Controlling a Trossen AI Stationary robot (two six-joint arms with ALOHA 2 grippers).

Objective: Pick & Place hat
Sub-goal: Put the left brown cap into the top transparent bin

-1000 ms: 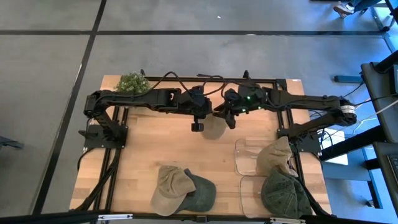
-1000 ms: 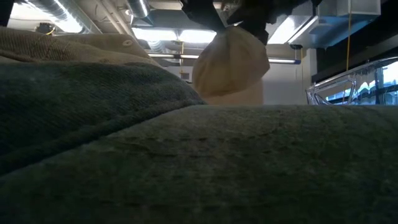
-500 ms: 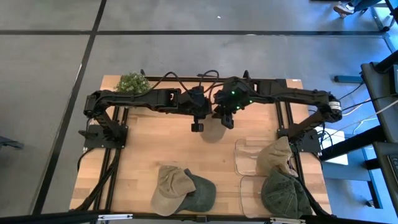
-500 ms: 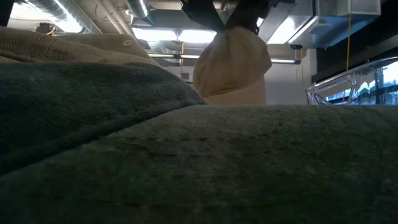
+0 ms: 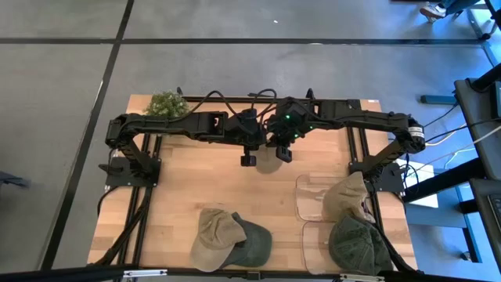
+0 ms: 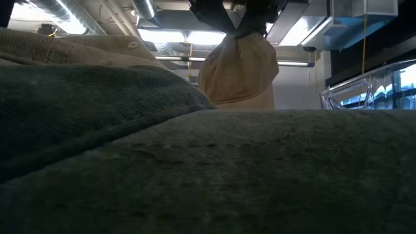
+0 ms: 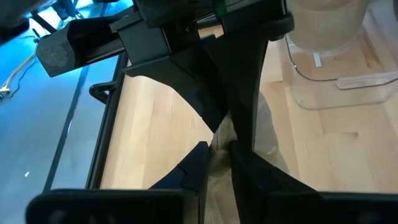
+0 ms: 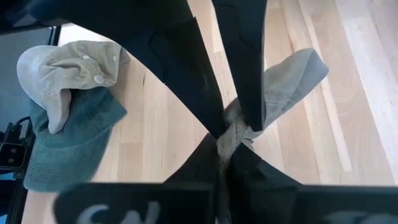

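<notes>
A tan hat (image 5: 268,162) hangs bunched above the middle of the table, between my two grippers; in the low view the tan hat (image 6: 237,68) dangles like a pouch. My left gripper (image 5: 249,157) reaches in from the table's left and my right gripper (image 5: 282,150) from the right. Their fingertips meet at the hat's gathered top. Both are shut on it. In the right wrist view the hat's brim (image 8: 292,71) sticks out to one side. My left gripper (image 7: 219,163) pinches the hat's gathered cloth (image 7: 221,142) between its two fingers, coming from above and pointing down; the layers cannot be counted. The hat hangs clear of the table below the fingers. My right gripper (image 8: 227,152) pinches the same bunched top of the hat (image 8: 233,129) between its two fingers from above, right against the left gripper's fingertips (image 8: 245,106). The hat hangs below, off the table.
A tan hat (image 5: 214,233) overlaps a green hat (image 5: 252,243) at the table's near edge. Two clear trays on the right hold a tan hat (image 5: 344,196) and a green hat (image 5: 356,244). A green tuft (image 5: 167,103) sits at the far left corner. Bare wood (image 5: 188,180) lies under the grippers.
My right gripper has closed on the hanging hat, which the left gripper was already holding. The hat has swung slightly to the left in the low view. The left arm has kept still.
</notes>
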